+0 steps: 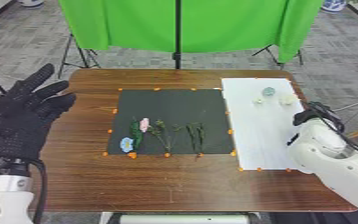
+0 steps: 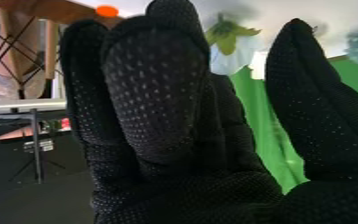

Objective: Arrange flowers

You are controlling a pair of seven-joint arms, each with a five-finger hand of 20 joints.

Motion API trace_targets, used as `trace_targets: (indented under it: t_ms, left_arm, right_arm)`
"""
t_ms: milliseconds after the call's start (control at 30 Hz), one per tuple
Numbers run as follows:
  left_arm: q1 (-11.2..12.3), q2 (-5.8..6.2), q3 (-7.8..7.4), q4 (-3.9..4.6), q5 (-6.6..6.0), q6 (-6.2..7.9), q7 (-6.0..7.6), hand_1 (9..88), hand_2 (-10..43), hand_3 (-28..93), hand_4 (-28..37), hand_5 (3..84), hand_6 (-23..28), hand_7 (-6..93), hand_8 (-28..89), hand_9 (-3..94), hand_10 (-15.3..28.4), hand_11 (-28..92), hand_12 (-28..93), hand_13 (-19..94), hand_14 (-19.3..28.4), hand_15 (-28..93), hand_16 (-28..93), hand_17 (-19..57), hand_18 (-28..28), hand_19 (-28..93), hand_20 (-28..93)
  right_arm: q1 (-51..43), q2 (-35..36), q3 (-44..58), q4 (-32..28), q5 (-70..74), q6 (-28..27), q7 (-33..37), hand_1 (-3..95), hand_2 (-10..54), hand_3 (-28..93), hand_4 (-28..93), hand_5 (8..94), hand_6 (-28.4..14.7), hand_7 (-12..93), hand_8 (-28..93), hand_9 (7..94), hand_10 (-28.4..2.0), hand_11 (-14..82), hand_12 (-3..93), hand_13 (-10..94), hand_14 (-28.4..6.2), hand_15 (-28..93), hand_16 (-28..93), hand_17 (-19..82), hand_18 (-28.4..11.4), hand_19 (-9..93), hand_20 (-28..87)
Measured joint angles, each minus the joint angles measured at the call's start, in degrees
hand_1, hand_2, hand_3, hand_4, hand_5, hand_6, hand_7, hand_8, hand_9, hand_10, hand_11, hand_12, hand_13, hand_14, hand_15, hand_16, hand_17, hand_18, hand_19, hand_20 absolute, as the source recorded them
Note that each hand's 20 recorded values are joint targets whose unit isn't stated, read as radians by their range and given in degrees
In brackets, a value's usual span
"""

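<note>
I judged the step was fetching the next pale flower head (image 1: 287,100).
My right hand (image 1: 312,117) was open and empty near it over the white sheet (image 1: 264,135); my left hand (image 1: 20,120) was closed, empty too. Next needed a gentle pinch, then carrying it to the bare stems (image 1: 201,134) on the black sheet (image 1: 149,100).
</note>
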Motion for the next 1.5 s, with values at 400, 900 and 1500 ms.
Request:
trace_targets:
  t_ms: [400, 900, 1500]
  left_arm:
    - [-0.58, 0.00, 0.06, 0.10, 0.16, -0.62, -0.47, 21.4, 8.8, 78, -27.0, 36.0, 9.4, 14.2, -9, 33.6, 21.5, 32, 12, 29, 28.4, 67, -14, 0.0, 25.5, 65, 51]
    - [-0.94, -0.02, 0.53, 0.15, 0.16, -0.70, -0.42, 21.5, 8.8, 78, -27.0, 36.0, 9.4, 14.3, -9, 33.6, 21.5, 32, 12, 29, 28.4, 67, -14, 0.0, 25.5, 65, 51]
    - [-0.87, -0.30, 0.67, 0.17, 0.21, -0.73, -0.52, 21.5, 8.7, 78, -26.9, 36.0, 9.3, 14.7, -9, 33.6, 21.4, 33, 12, 29, 28.4, 67, -14, 0.1, 25.6, 65, 50]
  right_arm:
    - [3.88, 0.06, -3.90, 2.26, 2.17, -2.13, -0.33, 43.1, -9.3, 73, -26, 61.7, 0.0, 12, -12, 81.5, -13.9, 15.2, 11.8, 92, -5.8, 42, 18, 59, -15.2, 88, -28]
    - [8.79, -0.26, -13.23, 3.68, -1.99, -0.49, -1.86, 54.4, -9.5, 64, -28, 80.1, 2.5, 13, -1, 89.7, -7.4, 9.1, 19.3, 94, -4.1, 39, 20, 57, -14.1, 90, -28]
    - [8.62, -0.12, -16.49, 2.54, -10.23, 6.97, -2.11, 55.2, -9.5, 67, -28, 86.2, 2.4, 15, 3, 93.7, -6.8, 12.0, 22.1, 94, -2.6, 44, 19, 58, -12.7, 93, -28]
